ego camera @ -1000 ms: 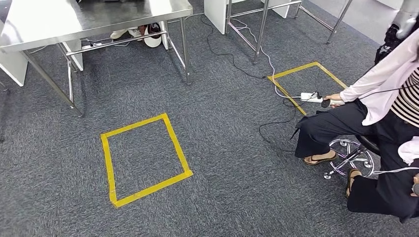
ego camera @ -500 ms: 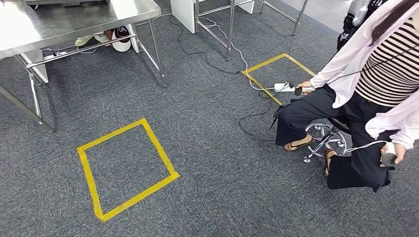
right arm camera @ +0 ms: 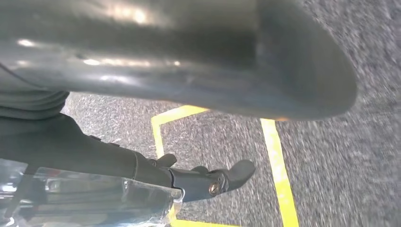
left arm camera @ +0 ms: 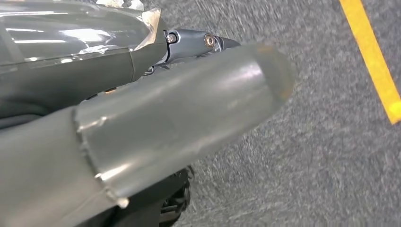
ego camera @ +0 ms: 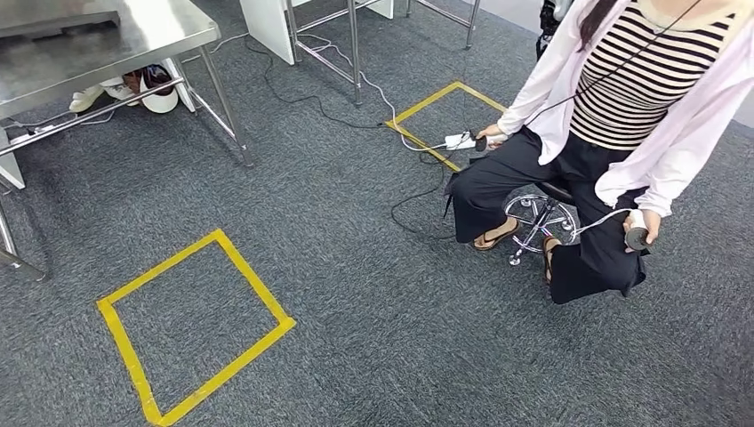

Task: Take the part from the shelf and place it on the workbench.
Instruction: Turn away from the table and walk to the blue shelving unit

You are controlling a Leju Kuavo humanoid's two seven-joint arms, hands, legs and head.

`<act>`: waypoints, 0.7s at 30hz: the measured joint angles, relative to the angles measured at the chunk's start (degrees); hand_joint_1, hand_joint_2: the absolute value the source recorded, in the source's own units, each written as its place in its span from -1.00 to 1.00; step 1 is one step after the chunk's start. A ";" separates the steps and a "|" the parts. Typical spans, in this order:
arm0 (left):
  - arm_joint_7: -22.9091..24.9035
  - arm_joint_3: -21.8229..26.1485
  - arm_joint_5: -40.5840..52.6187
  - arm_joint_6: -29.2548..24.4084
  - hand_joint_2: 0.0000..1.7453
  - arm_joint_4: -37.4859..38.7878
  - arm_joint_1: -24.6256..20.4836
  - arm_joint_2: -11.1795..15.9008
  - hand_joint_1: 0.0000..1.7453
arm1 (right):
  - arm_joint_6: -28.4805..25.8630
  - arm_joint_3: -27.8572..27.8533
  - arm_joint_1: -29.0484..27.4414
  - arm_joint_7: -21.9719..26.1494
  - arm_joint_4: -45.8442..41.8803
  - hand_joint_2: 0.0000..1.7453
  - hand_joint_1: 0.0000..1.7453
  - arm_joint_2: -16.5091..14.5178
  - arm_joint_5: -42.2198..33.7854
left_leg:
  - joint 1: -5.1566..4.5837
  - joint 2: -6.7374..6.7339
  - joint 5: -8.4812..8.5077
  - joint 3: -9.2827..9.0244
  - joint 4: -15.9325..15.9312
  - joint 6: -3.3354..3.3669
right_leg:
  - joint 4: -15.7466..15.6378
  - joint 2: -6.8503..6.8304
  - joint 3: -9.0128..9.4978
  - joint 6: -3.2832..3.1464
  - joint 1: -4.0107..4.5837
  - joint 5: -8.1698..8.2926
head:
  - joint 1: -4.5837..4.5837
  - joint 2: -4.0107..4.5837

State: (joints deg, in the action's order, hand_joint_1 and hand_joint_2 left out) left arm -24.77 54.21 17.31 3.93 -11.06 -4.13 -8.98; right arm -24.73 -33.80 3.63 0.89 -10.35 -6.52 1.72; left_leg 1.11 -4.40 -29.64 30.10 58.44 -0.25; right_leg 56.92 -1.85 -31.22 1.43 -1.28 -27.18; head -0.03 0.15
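Head view looks down on grey short-pile carpet (ego camera: 373,311), no shelf or part in sight, so where the part is cannot be told; judged from this, the task is at the walking stage, nothing picked up. A yellow tape square (ego camera: 191,325) lies at lower left of the frame, a second tape square (ego camera: 442,120) at upper centre, half covered by cables. Stainless workbench (ego camera: 89,44) at upper left: flat brushed-steel top, thin tube legs, shoes beneath. A seated person (ego camera: 605,151) at right, striped top, on a chrome-based stool (ego camera: 538,218), holds a small dark device in each hand. A white power strip (ego camera: 461,140) and loose black and white cables (ego camera: 356,98) trail over the carpet at upper centre. Left hand (left arm camera: 156,123): smooth grey thumb and a dark finger extended over carpet, nothing held, fingers apart. Right hand (right arm camera: 203,142): same, thumb and dark finger spread above yellow tape, empty. Risks: feet catching the loose cables, walking close to the person's legs or stool base, clipping a bench leg.
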 joint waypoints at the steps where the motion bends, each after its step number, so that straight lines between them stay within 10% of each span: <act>1: -0.01 0.01 0.01 0.05 -1.00 0.01 0.05 0.02 -1.00 | 0.01 -0.01 0.00 0.02 -0.02 -1.00 -1.00 0.01 0.00 | 0.12 1.41 -1.69 0.97 2.36 -0.22 | -0.07 0.52 0.11 -0.47 -0.17 0.17 | 0.05 0.00; 5: -0.01 0.04 0.00 0.13 -1.00 0.02 0.30 0.04 -1.00 | 0.05 -0.04 -0.03 0.07 -0.05 -1.00 -1.00 -0.05 -0.01 | 0.17 4.38 -7.46 6.87 15.36 -0.26 | -0.03 2.89 0.04 -1.16 0.13 0.31 | 0.10 0.00; 9: -0.02 0.06 0.00 0.11 -1.00 0.00 0.30 0.09 -1.00 | 0.07 -0.14 -0.04 0.07 -0.05 -1.00 -1.00 -0.14 -0.01 | 0.51 6.45 -0.47 2.56 5.17 0.10 | 0.29 5.60 0.32 -1.03 0.25 0.24 | 0.12 0.00; 12: -0.03 0.07 -0.08 0.17 -1.00 0.01 0.23 0.08 -1.00 | 0.10 -0.29 0.11 0.14 -0.06 -1.00 -1.00 -0.21 0.03 | 0.38 8.27 0.84 0.72 0.25 0.48 | 0.63 7.18 -0.57 -0.18 0.53 0.31 | 0.04 0.00; 15: -0.09 0.09 -0.19 0.21 -1.00 -0.01 0.10 -0.05 -1.00 | 0.10 -0.43 -0.17 0.44 -0.07 -1.00 -1.00 -0.22 0.22 | 0.20 6.66 1.32 0.61 -0.51 1.73 | 1.41 7.02 -1.77 0.80 0.42 0.02 | -0.01 -0.01; 18: -0.14 0.18 -0.43 0.21 -1.00 -0.02 0.16 -0.02 -1.00 | 0.10 -0.45 0.00 0.64 -0.07 -1.00 -1.00 -0.31 0.38 | 0.16 4.53 1.67 0.55 -0.97 2.59 | 10.08 3.34 -6.08 0.50 0.41 -4.24 | -0.20 0.00; 21: -0.13 0.33 -0.57 0.23 -1.00 -0.02 0.20 -0.02 -1.00 | 0.09 -0.48 0.01 0.68 -0.07 -1.00 -1.00 -0.28 0.48 | -0.06 2.46 1.62 0.62 -0.94 2.64 | 16.83 2.47 -9.09 1.01 0.33 -6.39 | -0.24 0.00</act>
State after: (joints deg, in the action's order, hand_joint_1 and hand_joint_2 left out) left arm -24.90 54.54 16.74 4.16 -11.08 -3.92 -9.00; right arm -24.64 -34.27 3.65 1.57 -10.43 -6.80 2.20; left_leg 1.05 -1.94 -28.02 30.73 57.51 2.40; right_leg 73.75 0.62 -40.31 2.44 -0.95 -33.56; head -0.27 0.15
